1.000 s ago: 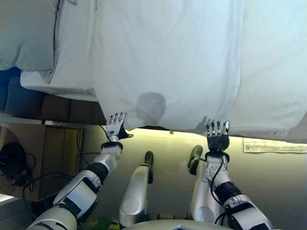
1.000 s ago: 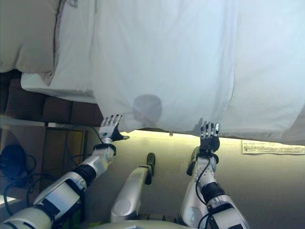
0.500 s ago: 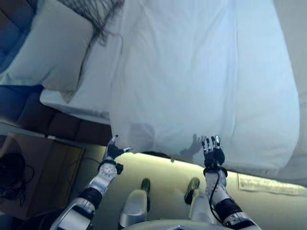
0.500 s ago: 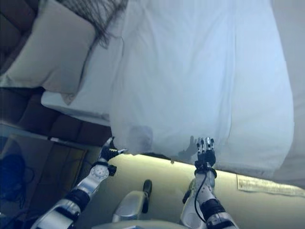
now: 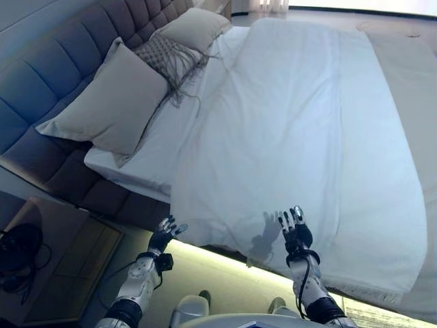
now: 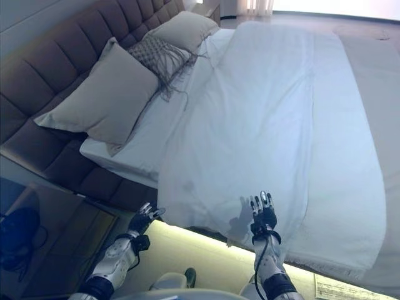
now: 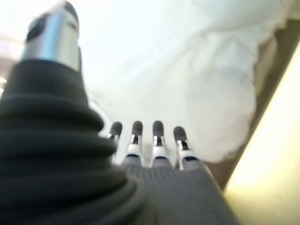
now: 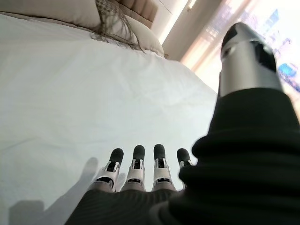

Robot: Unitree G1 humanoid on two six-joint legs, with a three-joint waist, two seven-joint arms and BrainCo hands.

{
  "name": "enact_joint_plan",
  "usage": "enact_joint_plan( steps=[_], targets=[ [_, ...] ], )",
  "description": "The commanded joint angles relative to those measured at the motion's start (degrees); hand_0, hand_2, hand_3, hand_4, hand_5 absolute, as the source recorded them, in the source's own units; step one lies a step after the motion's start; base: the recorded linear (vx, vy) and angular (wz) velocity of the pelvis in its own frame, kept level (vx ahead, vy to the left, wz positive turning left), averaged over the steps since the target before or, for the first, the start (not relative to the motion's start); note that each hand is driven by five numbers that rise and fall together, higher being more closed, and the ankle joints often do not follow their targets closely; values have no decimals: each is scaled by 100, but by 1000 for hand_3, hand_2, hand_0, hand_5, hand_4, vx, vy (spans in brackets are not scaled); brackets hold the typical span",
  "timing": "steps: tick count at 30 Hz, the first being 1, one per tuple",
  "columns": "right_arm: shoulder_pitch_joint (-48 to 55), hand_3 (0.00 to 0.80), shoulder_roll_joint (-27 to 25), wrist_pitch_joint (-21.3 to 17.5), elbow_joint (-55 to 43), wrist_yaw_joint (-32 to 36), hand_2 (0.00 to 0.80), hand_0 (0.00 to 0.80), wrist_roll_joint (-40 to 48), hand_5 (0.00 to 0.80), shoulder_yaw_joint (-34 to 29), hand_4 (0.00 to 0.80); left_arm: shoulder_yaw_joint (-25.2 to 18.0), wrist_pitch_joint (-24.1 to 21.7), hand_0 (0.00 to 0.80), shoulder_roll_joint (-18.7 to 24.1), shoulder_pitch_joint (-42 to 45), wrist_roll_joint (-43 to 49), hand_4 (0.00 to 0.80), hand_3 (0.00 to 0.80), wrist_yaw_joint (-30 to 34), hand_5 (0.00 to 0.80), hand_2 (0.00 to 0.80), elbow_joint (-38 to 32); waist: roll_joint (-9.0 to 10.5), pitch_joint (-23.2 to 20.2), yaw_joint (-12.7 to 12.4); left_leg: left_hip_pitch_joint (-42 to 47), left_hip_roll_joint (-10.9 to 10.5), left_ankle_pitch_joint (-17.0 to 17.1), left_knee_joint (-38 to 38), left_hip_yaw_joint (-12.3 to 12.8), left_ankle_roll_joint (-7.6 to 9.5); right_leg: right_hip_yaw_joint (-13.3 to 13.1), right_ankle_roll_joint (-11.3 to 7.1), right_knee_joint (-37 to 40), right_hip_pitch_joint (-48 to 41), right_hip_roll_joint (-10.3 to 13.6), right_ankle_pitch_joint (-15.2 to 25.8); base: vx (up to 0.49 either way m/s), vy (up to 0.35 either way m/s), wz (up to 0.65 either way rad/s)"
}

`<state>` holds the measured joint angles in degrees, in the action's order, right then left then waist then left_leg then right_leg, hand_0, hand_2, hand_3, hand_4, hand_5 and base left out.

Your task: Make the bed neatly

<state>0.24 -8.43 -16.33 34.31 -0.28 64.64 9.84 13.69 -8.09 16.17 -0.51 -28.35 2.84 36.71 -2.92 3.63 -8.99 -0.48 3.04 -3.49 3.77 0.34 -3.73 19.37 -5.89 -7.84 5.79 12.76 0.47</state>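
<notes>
A white duvet (image 5: 300, 130) covers the bed and hangs over the near side. A large beige pillow (image 5: 113, 102), a fringed grey cushion (image 5: 167, 58) and a second pillow (image 5: 198, 27) lie at the head, against the tufted grey headboard (image 5: 41, 75). My left hand (image 5: 166, 232) is open and empty beside the duvet's hanging near corner; in the left wrist view its fingers (image 7: 154, 143) are straight before the cloth. My right hand (image 5: 295, 232) is open and empty at the duvet's near edge; in the right wrist view its fingers (image 8: 136, 168) point across the duvet (image 8: 70, 103).
A brown nightstand (image 5: 68, 263) with a dark object (image 5: 17, 249) stands at the lower left beside the bed. A lit strip (image 5: 225, 270) runs under the bed's near side. A pale mat (image 5: 392, 318) lies on the floor at the lower right.
The camera has tilted up, so the whole bed and pillows now show. Both hands stay open; the right hand has moved from below the duvet's hem to over its near edge.
</notes>
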Motion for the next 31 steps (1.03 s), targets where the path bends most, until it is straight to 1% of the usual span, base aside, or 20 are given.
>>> enact_joint_plan(
  steps=[1, 3, 5, 9, 12, 15, 18, 21, 27, 31],
  targets=[
    [129, 0, -234, 14, 179, 992, 0, 0, -476, 0, -356, 0, -532, -256, 0, 346, -139, -280, 0, 0, 281, 0, 0, -251, 285, 4, -27, -108, 0, 613, -277, 414, 70, -251, -349, 766, -490, 57, 629, -63, -22, -12],
    [192, 0, -397, -82, 705, 1510, 0, 0, -598, 0, -522, 0, -623, -324, 0, 369, -50, -307, 0, 0, 395, 0, 0, -288, 321, 12, -28, -89, -4, 575, -282, 452, 87, -291, -355, 824, -502, 32, 637, -74, -42, -14],
    [169, 0, -466, -175, 1060, 1687, 0, 0, -681, 0, -600, 0, -601, -380, 0, 372, -4, -220, 0, 0, 396, 0, 0, -333, 355, 15, -74, -72, 0, 543, -273, 456, 86, -281, -356, 872, -554, 22, 634, -46, -49, -9],
    [74, 0, -499, -337, 1303, 1463, 0, 0, -858, 0, -559, 0, -543, -318, 0, 320, 32, -234, 0, 0, 375, 0, 0, -356, 406, -11, -143, 26, 16, 515, -279, 456, 87, -241, -337, 938, -700, 6, 625, -3, -24, -4],
    [43, 0, -451, -395, 1217, 1175, 0, 0, -992, 0, -483, 0, -560, -297, 0, 276, 28, -237, 0, 0, 384, 0, 0, -299, 413, -51, -139, 84, 33, 527, -320, 489, 88, -250, -329, 968, -752, -8, 623, 5, 0, -1],
    [45, 0, -413, -315, 1040, 886, 0, 0, -1154, 0, -422, 0, -563, -259, 0, 256, 43, -367, 0, 0, 411, 0, 0, -346, 394, -74, -121, 146, 28, 536, -387, 511, 95, -259, -330, 1027, -797, -31, 637, -12, 22, 0],
    [78, 0, -377, -263, 898, 740, 0, 0, -1394, 0, -344, 0, -620, -254, 0, 222, 88, -474, 0, 0, 443, 0, 0, -381, 403, -72, -128, 170, 17, 516, -373, 528, 108, -269, -346, 1036, -820, -7, 648, -9, 11, 0],
    [115, 0, -361, -278, 789, 651, 0, 0, -1361, 0, -288, 0, -637, -274, 0, 185, 146, -490, 0, 0, 510, 0, 0, -455, 416, -69, -140, 196, 17, 520, -381, 542, 120, -262, -358, 1042, -853, 7, 659, 0, 0, 0],
    [154, 0, -333, -263, 657, 641, 0, 0, -1342, 0, -284, 0, -658, -157, 0, 159, 190, -524, 0, 0, 336, 0, 0, -463, 430, -81, -122, 236, 2, 510, -393, 563, 153, -281, -369, 1032, -876, 9, 654, -5, 0, 1],
    [166, 0, -312, -202, 612, 639, 0, 0, -1337, 0, -277, 0, -690, -127, 0, 119, 221, -589, 0, 0, 429, 0, 0, -485, 431, -87, -117, 265, -7, 503, -404, 562, 173, -297, -370, 1031, -895, 6, 648, 0, 0, 0]
  ],
)
